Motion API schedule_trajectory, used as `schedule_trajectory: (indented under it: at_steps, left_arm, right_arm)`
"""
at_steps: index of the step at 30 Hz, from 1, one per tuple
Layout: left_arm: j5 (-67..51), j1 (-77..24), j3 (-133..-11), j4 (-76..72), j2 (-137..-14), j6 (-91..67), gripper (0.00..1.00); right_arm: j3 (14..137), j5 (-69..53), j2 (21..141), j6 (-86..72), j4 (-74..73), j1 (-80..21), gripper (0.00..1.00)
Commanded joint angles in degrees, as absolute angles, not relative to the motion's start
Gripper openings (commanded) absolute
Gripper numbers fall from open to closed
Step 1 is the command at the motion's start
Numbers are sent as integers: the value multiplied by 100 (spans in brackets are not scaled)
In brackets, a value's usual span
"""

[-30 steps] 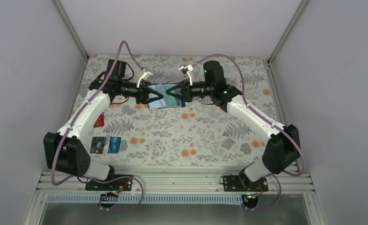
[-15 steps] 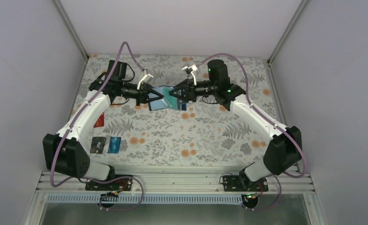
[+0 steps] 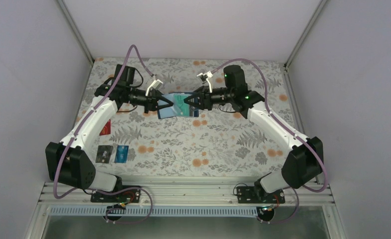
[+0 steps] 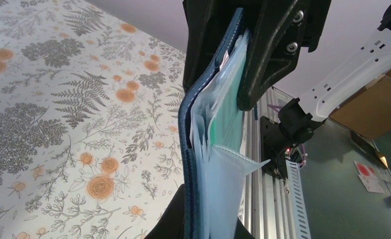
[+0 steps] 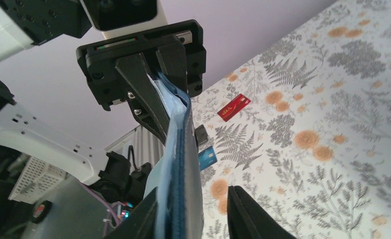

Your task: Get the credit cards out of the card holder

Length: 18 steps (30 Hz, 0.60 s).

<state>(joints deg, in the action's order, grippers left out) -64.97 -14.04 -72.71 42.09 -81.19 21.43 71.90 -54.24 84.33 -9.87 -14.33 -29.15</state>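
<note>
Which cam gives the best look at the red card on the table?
Right wrist: the red card lies flat and unobstructed on the floral cloth, pale marking visible. Top external shows it small, close beside the left arm. Left wrist does not show it.

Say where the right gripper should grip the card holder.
Grip the card holder at its free end, opposite the left gripper, coming from the right. It is held aloft, edge-on to the right gripper, so the jaws meet its flat faces.
</note>
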Motion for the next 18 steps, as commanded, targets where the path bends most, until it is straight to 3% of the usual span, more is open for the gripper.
schedule_trajectory:
  at_steps: [1,4,6,10,14,18]
  left_arm:
    - [-6773,-1391,-7357,4133,-7993,2235,2]
    - [-6778,-1380,-7356,4129,-8004,2225,2]
    - [-6777,-1362,-7365,4124,-8005,2204,2]
    - [-6712,-1292,-7373,4105,-8002,2158,2]
    - [-6450,-1177,-7312,3909,-7969,1900,3]
    - [-5444,-704,-7216,3504,-7955,1219,31]
  right_arm:
    - [7086,-5570,8357,-871,-1545,-2881,35]
    - [7027,-5655,8370,-917,-1459,-2882,36]
    - [6985,-5654,8376,-920,-1443,-2882,31]
    - [6912,-5699,8410,-860,-1441,-2876,5]
    - [6983,-5334,8338,-977,-1524,-2824,4]
    - [7107,-4558,8358,-1299,-1843,-2483,4]
